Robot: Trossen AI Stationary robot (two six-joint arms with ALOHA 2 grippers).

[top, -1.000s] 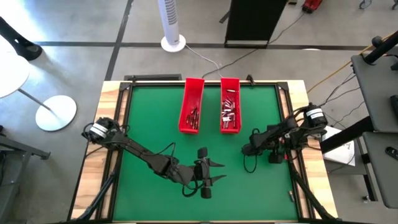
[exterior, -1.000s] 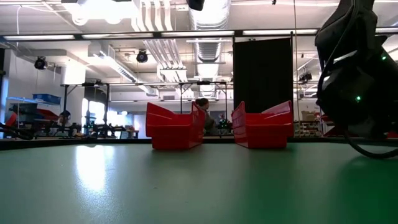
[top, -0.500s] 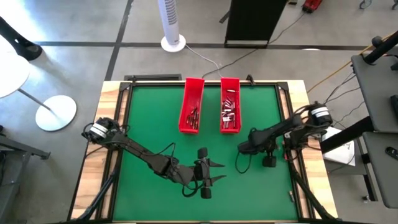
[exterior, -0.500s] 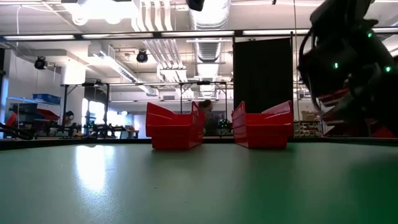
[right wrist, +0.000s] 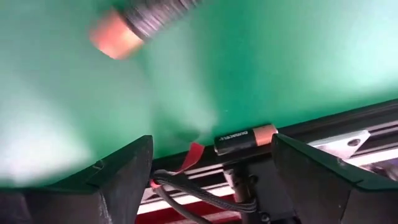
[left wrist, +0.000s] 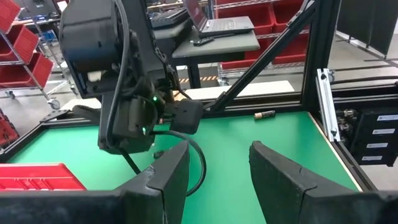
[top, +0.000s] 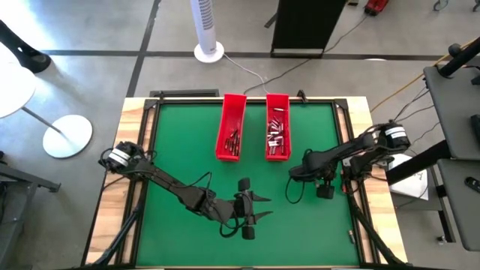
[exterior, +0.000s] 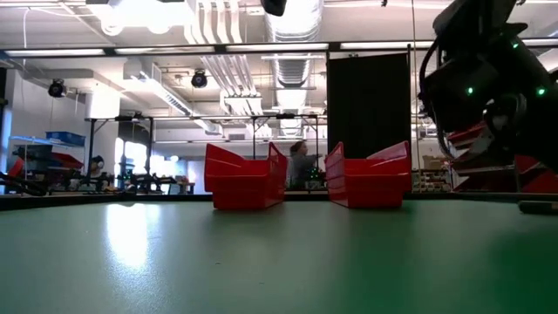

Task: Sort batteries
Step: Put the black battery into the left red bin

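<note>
From above: two red trays [top: 231, 127] holding batteries [top: 277, 135] at the mat's far edge; right gripper [top: 332, 178] near the right-hand tray, released; left gripper [top: 262, 206] well nearer than the trays, fingers apart, empty. Right wrist: battery [right wrist: 245, 138] at the mat's edge, another [right wrist: 134, 25] blurred. Left wrist: stray battery [left wrist: 264, 114] by the frame.

- Around my table — grey concrete floor [top: 90, 75], a white tower fan [top: 207, 26] beyond its far edge.
- Ducts [exterior: 292, 22] and strip lights [exterior: 261, 46] overhead.
</note>
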